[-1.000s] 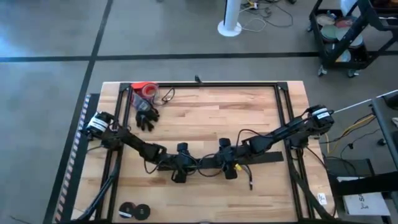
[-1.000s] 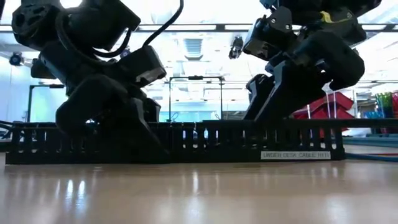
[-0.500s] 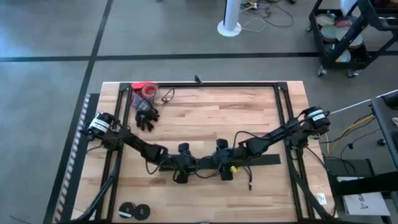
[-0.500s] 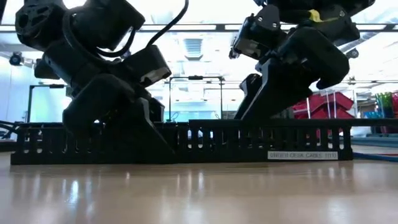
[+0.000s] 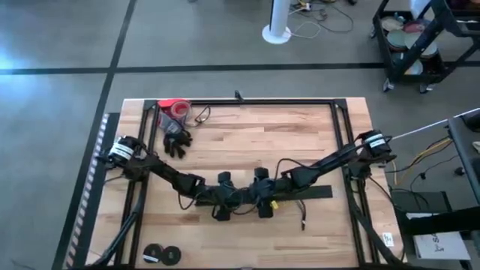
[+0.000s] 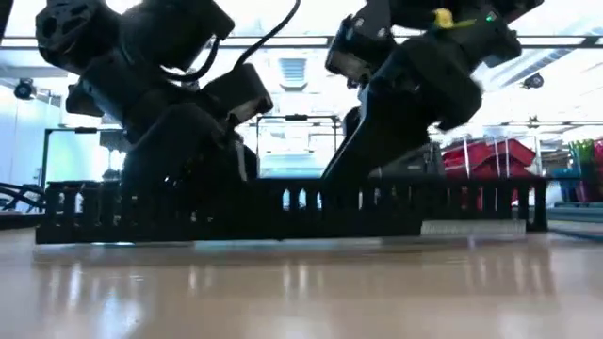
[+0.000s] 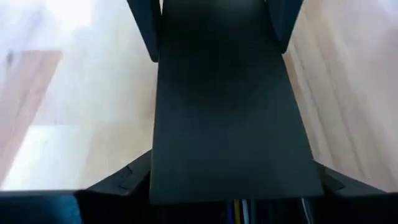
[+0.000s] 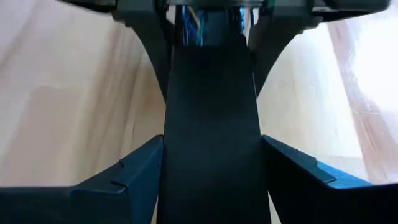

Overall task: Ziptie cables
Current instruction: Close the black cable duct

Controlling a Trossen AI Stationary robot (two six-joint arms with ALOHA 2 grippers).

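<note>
Straddling the slotted bar (image 6: 283,209), both grippers, left (image 5: 223,204) and right (image 5: 261,201), with fingers spread apart, risk dragging it sideways and snagging the cables (image 5: 300,206).

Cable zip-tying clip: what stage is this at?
Early. No zip tie shows on the cables. Left gripper and right gripper are both down at the slotted black bar near the table's front, facing each other along it. Tying is left.

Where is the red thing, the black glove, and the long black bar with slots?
red thing (image 5: 174,108), high view, its top.
black glove (image 5: 176,141), high view, its palm.
slotted black bar (image 6: 471,202), low view, its slotted side wall.
</note>
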